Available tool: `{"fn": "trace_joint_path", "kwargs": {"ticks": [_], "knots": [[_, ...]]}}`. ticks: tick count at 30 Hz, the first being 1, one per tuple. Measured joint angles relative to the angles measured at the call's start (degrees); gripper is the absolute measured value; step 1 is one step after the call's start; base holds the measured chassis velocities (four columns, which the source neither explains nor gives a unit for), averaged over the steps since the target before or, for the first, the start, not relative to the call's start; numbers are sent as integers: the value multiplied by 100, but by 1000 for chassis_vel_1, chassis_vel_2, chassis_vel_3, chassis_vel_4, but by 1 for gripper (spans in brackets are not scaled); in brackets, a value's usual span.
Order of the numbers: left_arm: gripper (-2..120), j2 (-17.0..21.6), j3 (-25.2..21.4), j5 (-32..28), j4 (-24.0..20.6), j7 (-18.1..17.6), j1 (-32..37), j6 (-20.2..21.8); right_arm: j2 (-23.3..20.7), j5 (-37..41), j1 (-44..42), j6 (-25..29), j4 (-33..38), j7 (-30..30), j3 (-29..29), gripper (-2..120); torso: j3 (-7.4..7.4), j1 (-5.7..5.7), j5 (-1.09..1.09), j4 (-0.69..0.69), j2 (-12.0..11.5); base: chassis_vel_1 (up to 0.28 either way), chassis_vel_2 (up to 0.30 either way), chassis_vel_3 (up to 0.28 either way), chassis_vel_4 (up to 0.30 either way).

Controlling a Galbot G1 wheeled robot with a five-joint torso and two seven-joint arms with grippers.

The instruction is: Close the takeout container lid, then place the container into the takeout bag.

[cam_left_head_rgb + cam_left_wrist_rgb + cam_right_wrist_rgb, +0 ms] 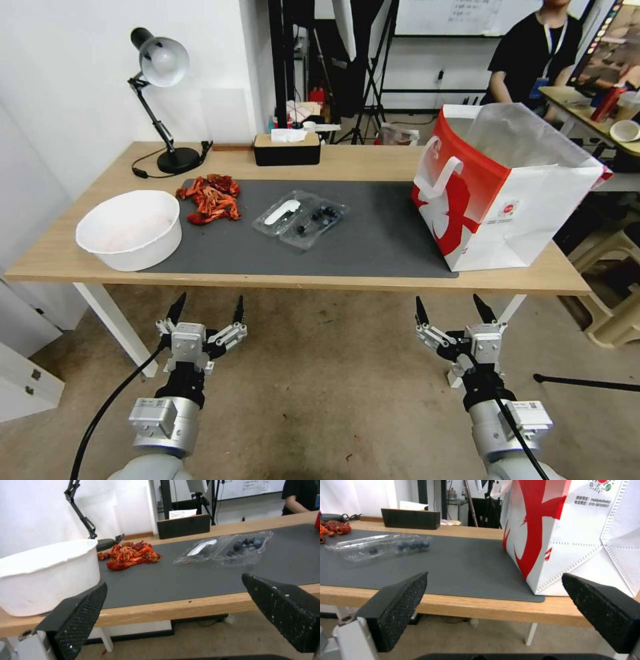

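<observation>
A long light wooden table (373, 162) stands across the head view with a dark grey rectangular mat (373, 233) covering most of its middle, and a strip of bare wood runs along the near edge between the mat and the open concrete floor where both arms wait. At the table's right end the large stiff red-and-white paper takeout bag (497, 200) stands upright with its mouth open and a clear liner rising from it, its base overlapping the mat's right edge; a wide stretch of bare mat lies between it and the container. On the left end sits a big white round bowl (130, 229), with a heap of red-orange crayfish (211, 198) just beside it on the mat, and a black tissue box (287, 149) and a black desk lamp (162, 100) near the far edge. The small clear plastic hinged takeout container (301, 218) lies open and flat near the mat's middle, dark blue berries in the half nearer the bag, while the lid (283, 212) with its white oblong piece lies toward the crayfish. The left gripper (205, 311) and right gripper (451, 309) hover in front of the table's near edge, pointing toward it, both with fingers spread wide and empty.
</observation>
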Motion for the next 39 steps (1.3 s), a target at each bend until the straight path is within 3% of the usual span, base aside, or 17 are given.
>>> {"fn": "trace_joint_path", "kwargs": {"ticks": [20, 24, 27, 31, 39], "knots": [[100, 23, 23, -48, -9, -33, -15, 33, 21, 11, -11, -1, 16, -39, 22, 100, 0, 0, 0, 1, 0, 0, 0, 0, 0], [100, 232, 261, -434, -230, -347, -163, 369, 293, 143, -167, -2, 334, -539, 295, 100, 0, 0, -1, 0, 0, 0, 0, 0, 0], [100, 624, 693, -1146, -636, -935, -430, 1003, 595, 409, -305, -3, 690, -1129, 722, 100, -1, 0, -3, -2, 0, 0, 0, 0, 0], [100, 962, 1060, -1744, -937, -1396, -662, 1479, 588, 540, -272, -24, 717, -1193, 868, 100, 0, 0, 3, -2, 0, 0, 0, 0, 0], [100, 1008, 1092, -1752, -877, -1438, -667, 1457, 573, 562, -258, -37, 681, -1184, 901, 100, 0, 0, 0, 1, 0, 0, 0, 0, 0]]}}
